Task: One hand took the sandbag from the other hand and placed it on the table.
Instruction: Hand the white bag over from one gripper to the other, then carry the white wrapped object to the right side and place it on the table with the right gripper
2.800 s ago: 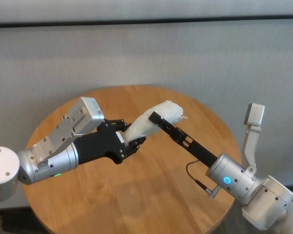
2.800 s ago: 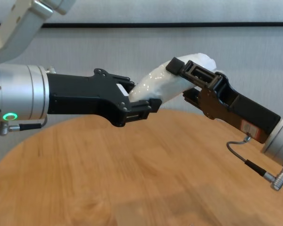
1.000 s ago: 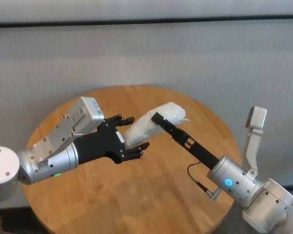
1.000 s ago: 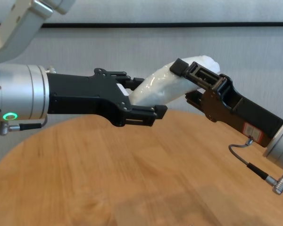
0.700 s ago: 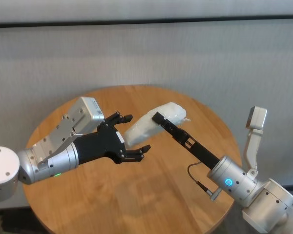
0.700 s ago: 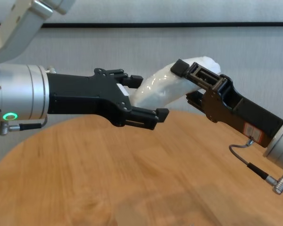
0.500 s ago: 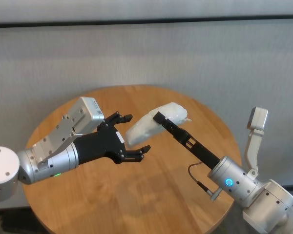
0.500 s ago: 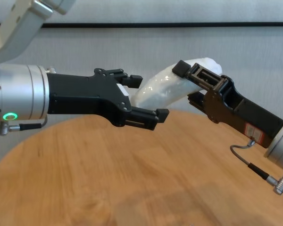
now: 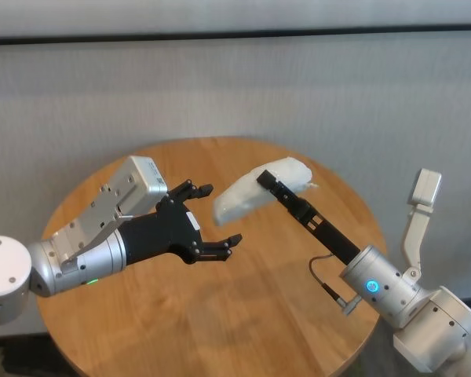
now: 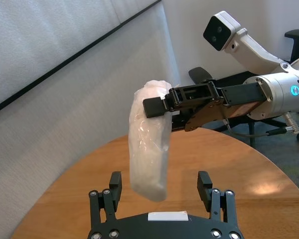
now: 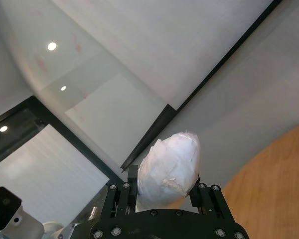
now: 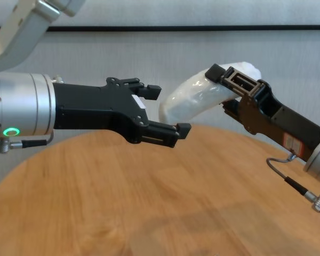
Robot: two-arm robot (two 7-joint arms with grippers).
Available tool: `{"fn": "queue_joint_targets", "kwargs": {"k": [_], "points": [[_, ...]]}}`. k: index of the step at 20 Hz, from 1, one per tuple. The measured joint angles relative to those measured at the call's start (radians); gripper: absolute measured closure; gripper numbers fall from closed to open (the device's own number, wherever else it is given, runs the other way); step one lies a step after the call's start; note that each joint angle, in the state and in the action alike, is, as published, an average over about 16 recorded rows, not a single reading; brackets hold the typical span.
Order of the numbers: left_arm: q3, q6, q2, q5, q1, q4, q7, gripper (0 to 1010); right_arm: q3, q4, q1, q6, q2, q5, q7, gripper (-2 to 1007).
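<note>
Round wood-grain table (image 9: 220, 314) in front of a plain grey wall with a dark strip running along it, nothing much else around. Both arms are up over the tabletop. The right gripper (image 12: 226, 85), the one with the little red-and-white sticker and the grey cable looping off its wrist, is clamped on the sandbag (image 12: 194, 98) near the bag's upper end, so the white plastic-wrapped pouch sticks out past its fingertips and droops toward the other arm. You can see it in the right wrist view too, the bag (image 11: 169, 167) wedged between the two fingers.

The left gripper (image 12: 168, 109), green ring light on the wrist, has its fingers spread wide apart and isn't touching anything. From the left wrist view the sandbag (image 10: 149, 144) hangs just ahead of that gripper (image 10: 160, 180), roughly centred on the gap, free end apart from the fingers. Bag is well clear of the table.
</note>
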Motion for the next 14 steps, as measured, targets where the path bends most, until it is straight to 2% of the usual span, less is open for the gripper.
{"fn": "queue_joint_targets", "kwargs": {"k": [8,14], "points": [[0.0,0.0,0.0,0.0,0.0,0.0,0.0,10,0.024,-0.018,-0.008,-0.027,0.015,-0.023,-0.049,440],[-0.008,0.005,-0.001,-0.002,0.006,-0.002,0.02,10,0.043,-0.038,-0.02,-0.041,0.036,-0.048,-0.077,440]]}}
